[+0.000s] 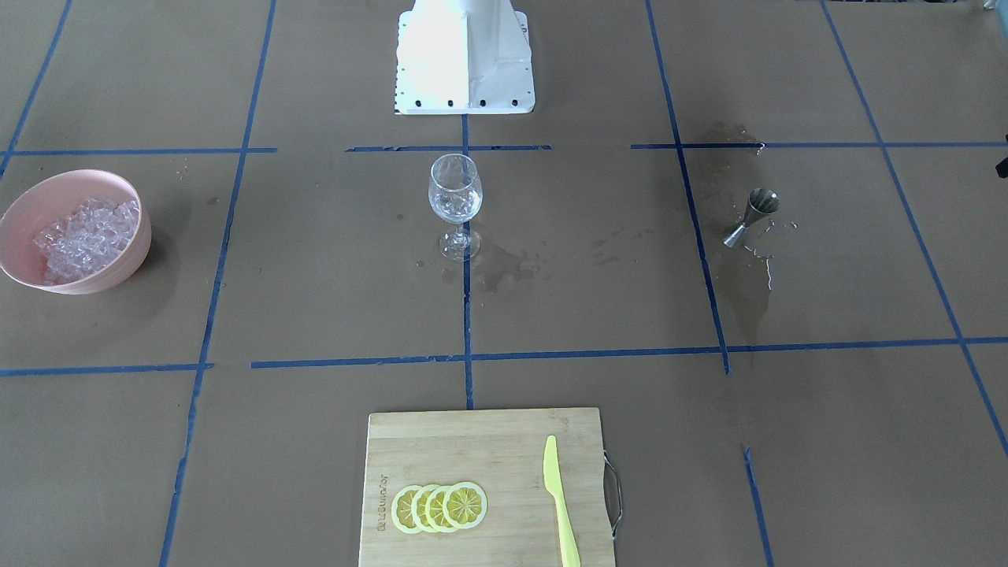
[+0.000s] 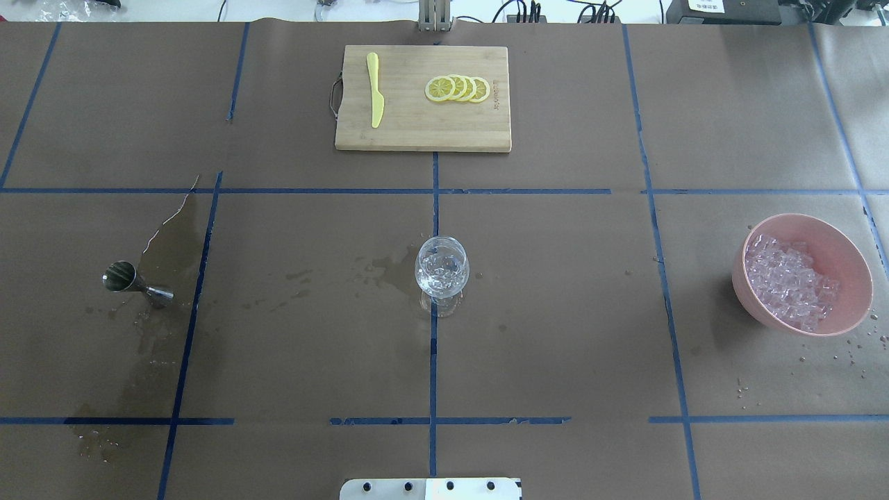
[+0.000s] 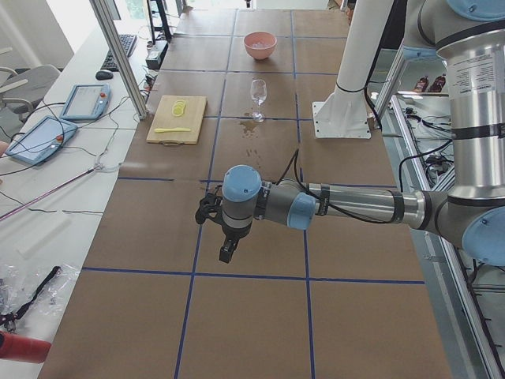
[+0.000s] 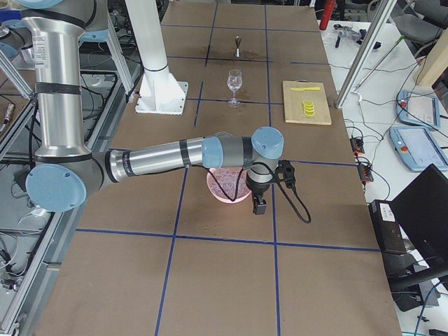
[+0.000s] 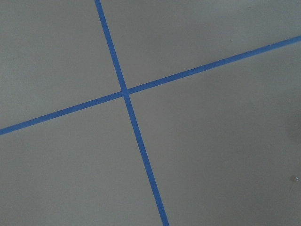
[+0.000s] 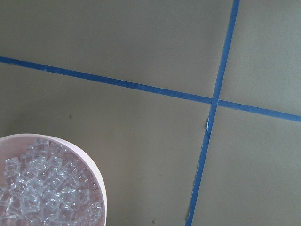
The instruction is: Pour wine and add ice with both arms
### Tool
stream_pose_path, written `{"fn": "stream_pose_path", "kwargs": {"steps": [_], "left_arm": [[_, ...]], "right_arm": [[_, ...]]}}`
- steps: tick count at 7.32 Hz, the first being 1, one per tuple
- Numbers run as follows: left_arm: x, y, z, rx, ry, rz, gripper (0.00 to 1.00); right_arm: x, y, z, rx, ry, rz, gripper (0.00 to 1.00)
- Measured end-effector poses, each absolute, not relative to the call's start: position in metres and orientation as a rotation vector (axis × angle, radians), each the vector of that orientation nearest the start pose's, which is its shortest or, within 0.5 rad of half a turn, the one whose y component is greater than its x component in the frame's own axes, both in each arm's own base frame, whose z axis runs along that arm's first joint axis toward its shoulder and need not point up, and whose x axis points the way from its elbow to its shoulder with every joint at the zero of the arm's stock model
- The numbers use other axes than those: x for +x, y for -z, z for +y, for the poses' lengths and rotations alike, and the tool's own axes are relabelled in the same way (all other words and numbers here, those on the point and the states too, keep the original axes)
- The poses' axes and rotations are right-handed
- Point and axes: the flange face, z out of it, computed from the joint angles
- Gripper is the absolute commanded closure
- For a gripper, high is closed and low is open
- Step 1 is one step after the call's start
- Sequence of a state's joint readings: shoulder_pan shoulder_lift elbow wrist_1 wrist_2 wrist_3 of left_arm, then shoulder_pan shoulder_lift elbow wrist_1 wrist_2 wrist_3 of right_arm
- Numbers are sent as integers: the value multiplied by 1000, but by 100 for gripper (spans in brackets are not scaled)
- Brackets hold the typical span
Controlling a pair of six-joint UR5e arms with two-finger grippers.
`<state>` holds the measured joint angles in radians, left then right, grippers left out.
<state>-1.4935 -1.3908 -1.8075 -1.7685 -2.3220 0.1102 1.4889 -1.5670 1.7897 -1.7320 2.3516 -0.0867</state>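
A clear stemmed wine glass [image 1: 455,197] [image 2: 442,267] stands upright at the table's middle, with something clear glinting in its bowl. Dark wet patches of wine [image 1: 748,291] [image 2: 167,236] stain the paper around a steel jigger [image 1: 752,214] [image 2: 132,281], and smaller patches lie beside the glass. The ice [image 1: 83,236] [image 2: 788,281] [image 6: 42,188] fills a pink bowl [image 1: 71,175] [image 2: 806,219]. My left gripper [image 3: 225,254] hangs over bare paper, far from the glass. My right gripper [image 4: 260,206] hovers beside the bowl. I cannot tell whether either is open or shut.
A wooden cutting board [image 1: 472,449] [image 2: 417,128] at the operators' edge carries several lemon slices [image 1: 439,506] and a yellow knife [image 1: 559,504]. The white pedestal [image 1: 465,55] stands behind the glass. Blue tape lines grid the brown paper.
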Motion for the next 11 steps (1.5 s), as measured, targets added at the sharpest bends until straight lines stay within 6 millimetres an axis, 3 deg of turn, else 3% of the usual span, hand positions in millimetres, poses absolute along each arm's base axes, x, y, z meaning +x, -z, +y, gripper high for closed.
{"fn": "stream_pose_path", "kwargs": {"steps": [3, 11], "left_arm": [[-27, -605, -438, 255, -292, 742, 0], [-24, -616, -424, 227, -292, 749, 0]], "right_arm": [[22, -569, -488, 48, 175, -806, 0], [19, -567, -490, 52, 176, -831, 0]]}}
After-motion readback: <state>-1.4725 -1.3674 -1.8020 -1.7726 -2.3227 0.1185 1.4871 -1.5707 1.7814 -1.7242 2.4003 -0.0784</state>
